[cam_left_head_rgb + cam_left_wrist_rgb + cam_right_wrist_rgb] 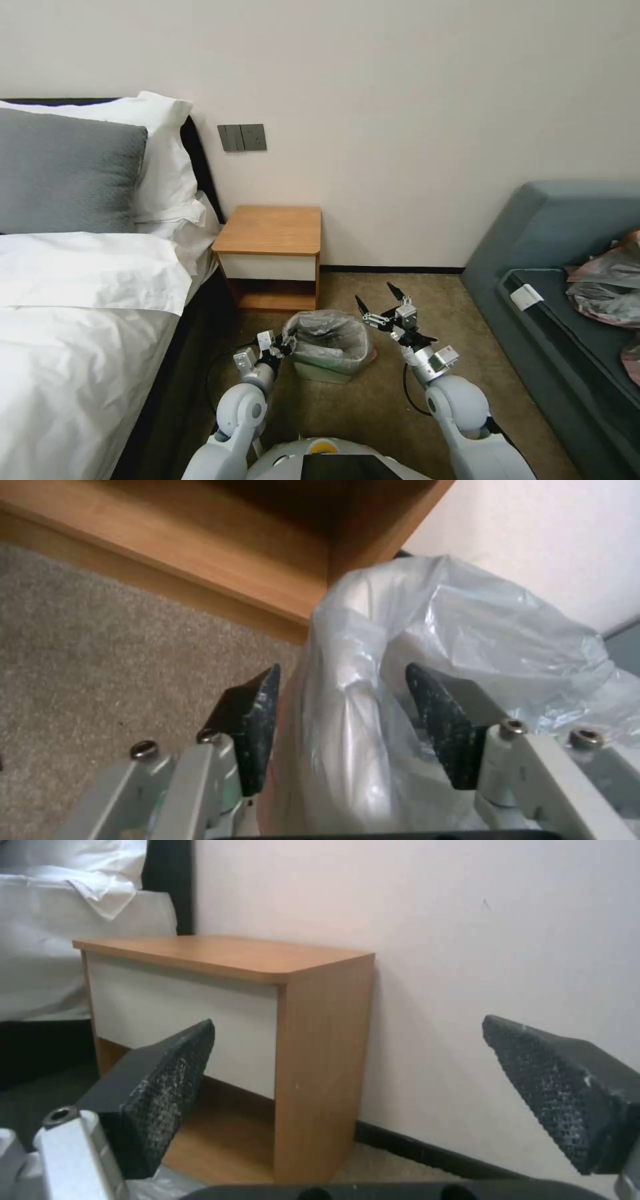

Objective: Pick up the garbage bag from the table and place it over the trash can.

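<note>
- One counter (272, 230) stands by the wall, top bare.
- One bin (325, 369) sits on the floor in front of it, and one bag (327, 337) is over it.
- The left hand (340, 720) is a bit open around the bag's rim; push the rim down gently, no tearing.
- The right hand (380, 300) is wide open, holding nothing, just beside the bin.

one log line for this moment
garbage bag: draped over trash can | left gripper: open astride bag rim | right gripper: open, raised beside can
</note>
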Robot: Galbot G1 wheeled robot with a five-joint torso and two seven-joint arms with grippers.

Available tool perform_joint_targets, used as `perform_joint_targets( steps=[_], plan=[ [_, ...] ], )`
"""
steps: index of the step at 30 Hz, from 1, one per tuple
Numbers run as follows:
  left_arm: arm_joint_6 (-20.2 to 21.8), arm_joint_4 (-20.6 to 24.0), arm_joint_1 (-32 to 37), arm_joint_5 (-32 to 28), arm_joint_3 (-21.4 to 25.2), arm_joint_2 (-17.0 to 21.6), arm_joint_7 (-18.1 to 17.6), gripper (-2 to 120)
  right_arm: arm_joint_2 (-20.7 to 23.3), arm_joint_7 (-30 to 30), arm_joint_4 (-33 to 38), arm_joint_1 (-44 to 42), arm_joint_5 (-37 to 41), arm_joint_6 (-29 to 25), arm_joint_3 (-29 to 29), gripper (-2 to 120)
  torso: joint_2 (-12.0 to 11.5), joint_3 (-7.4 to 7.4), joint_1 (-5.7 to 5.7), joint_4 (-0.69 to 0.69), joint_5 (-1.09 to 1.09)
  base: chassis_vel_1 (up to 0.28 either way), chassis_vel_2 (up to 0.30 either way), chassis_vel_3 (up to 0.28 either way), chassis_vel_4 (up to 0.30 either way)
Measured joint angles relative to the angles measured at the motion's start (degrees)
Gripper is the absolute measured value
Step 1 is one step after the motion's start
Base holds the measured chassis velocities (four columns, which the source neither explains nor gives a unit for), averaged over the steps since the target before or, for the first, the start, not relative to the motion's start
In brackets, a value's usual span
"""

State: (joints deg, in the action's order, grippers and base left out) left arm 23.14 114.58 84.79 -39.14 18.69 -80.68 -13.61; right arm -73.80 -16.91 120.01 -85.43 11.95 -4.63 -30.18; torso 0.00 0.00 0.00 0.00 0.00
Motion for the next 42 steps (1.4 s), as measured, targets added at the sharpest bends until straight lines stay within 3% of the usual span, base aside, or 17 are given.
perform_joint_targets(
  steps=[8,11,14,15,18,23,28,42],
  plan=[
    [-0.9,1.65,0.95,3.1,-0.02,0.24,-0.88,54,0.05,0.25,-0.06,0.53,0.17,0.17,0.17,100,0.0,0.0,0.0,0.01,-0.01,0.0,0.0,0.0,0.0],
    [-2.56,2.48,0.95,6.26,0.25,0.44,-0.31,61,-0.68,2.51,0.07,0.42,-0.11,0.42,0.41,100,0.0,0.0,0.0,0.0,0.0,0.0,0.0,0.0,0.0],
    [-9.41,1.15,0.24,20.25,1.06,0.94,4.6,62,-2.05,9.27,1.43,-0.9,-1.64,2.78,0.84,100,-0.01,0.0,0.0,0.01,-0.01,0.0,0.0,0.0,0.0],
    [-9.41,1.15,0.24,20.25,1.06,0.94,4.6,62,-2.05,9.27,1.43,-0.9,-1.64,2.78,0.84,100,-0.01,0.0,0.0,0.01,-0.01,0.0,0.0,0.0,0.0],
    [-21.77,-2.8,-1.34,27.28,2.39,1.39,8.95,63,-4.53,14.77,1.38,-3.57,-4.79,2.0,0.95,100,0.0,0.0,0.0,-0.02,-0.01,0.0,0.0,0.0,0.0],
    [-27.67,-5.39,-2.34,28.76,3.11,1.7,10.68,69,-7.76,16.95,-0.35,-7.21,-7.92,-1.98,1.94,100,-0.01,0.0,0.0,-0.02,0.0,0.0,0.0,0.0,0.0],
    [-28.58,-5.88,-1.98,29.32,3.23,1.73,10.78,81,-8.99,16.62,-0.96,-7.67,-9.14,-3.54,1.86,100,-0.01,0.0,0.0,0.01,-0.01,0.0,0.0,0.0,0.0],
    [-28.42,-5.88,-1.87,29.22,3.24,1.71,10.61,82,-8.94,16.23,-0.99,-7.58,-9.17,-3.61,1.77,100,-0.01,0.0,0.0,0.0,0.0,0.0,0.0,0.0,0.0]
  ],
)
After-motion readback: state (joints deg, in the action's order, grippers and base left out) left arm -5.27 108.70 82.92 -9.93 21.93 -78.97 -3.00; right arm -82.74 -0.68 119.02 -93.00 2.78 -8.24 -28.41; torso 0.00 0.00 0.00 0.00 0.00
